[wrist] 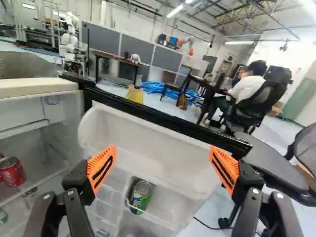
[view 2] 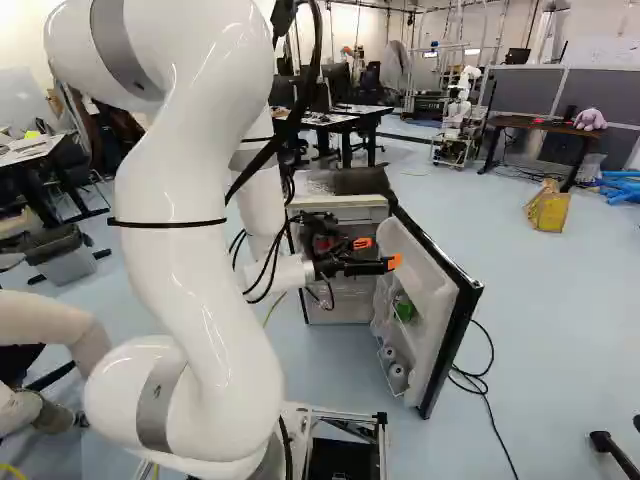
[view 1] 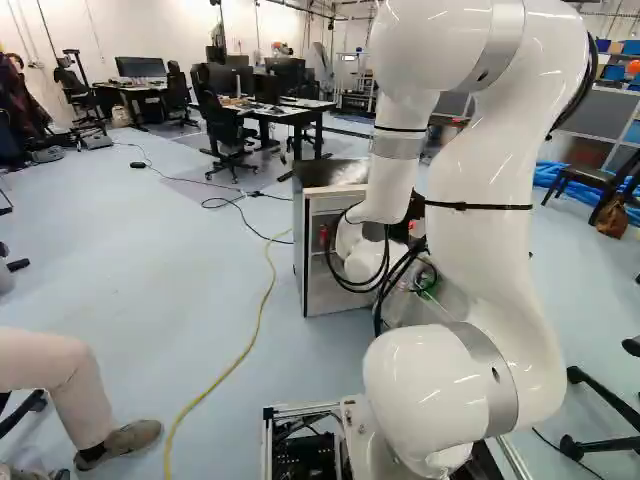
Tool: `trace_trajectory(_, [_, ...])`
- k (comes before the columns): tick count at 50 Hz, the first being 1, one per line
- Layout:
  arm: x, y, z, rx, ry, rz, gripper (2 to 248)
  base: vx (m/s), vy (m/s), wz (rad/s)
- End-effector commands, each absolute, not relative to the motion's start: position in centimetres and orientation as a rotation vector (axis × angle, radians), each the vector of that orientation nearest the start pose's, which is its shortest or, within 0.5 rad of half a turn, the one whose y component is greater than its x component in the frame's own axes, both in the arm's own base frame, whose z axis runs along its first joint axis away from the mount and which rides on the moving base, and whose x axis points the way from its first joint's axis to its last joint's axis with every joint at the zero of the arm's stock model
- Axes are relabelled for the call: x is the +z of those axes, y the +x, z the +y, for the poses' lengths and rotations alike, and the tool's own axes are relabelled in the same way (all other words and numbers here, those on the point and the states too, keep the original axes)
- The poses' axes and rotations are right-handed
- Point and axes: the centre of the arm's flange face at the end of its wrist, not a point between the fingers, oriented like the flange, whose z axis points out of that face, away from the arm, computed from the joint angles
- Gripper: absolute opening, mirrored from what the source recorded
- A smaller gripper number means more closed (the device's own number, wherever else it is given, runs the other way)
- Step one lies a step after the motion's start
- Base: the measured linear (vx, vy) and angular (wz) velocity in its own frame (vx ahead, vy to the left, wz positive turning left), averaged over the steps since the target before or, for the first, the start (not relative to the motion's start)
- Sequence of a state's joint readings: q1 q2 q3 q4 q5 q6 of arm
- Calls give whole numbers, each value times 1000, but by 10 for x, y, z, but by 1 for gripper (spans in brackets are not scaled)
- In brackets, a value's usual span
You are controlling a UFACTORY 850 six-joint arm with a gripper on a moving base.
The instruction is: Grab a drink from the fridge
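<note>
The tool (view 2: 379,253) has its two fingers standing wide apart, their orange pads (wrist: 101,168) facing each other and nothing clamped between them. It reaches out at the end of the white arm (view 2: 190,180), at the open front of the fridge (view 2: 342,212), with the door (view 2: 458,335) swung wide just beside it. I cannot tell whether either finger touches the door

Ahead of the tool, in the gap between its fingers as the wrist view looks along them, a green can (wrist: 141,195) stands in a rack on the inner side of the door. In the right base view that can shows lower than the fingertips. The clear bin (wrist: 148,143) of the door lies ahead too, spanning most of the gap between the fingers

Past the finger nearer the fridge's inside, a red can (wrist: 13,172) sits on a shelf (wrist: 37,185) in the compartment, well off to that side of the tool, with part of another red one next to it. The fridge's dark top (wrist: 29,65) lies beyond that same finger. Off past the other finger are a chair seat (wrist: 276,168) and the floor. A black cable (view 2: 482,388) runs over the floor beyond the door from the tool, and a yellow cable (view 1: 246,350) lies on the other side of the fridge
</note>
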State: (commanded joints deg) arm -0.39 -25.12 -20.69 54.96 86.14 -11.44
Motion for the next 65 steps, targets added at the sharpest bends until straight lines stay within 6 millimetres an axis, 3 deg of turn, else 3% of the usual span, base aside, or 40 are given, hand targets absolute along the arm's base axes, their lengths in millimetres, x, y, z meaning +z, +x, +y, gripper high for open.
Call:
trace_trajectory(46, [258, 368, -49, 1595, 2148, -294, 247, 0, 0, 0])
trace_trajectory(65, [229, 395, -43, 1571, 2346, -128, 247, 0, 0, 0])
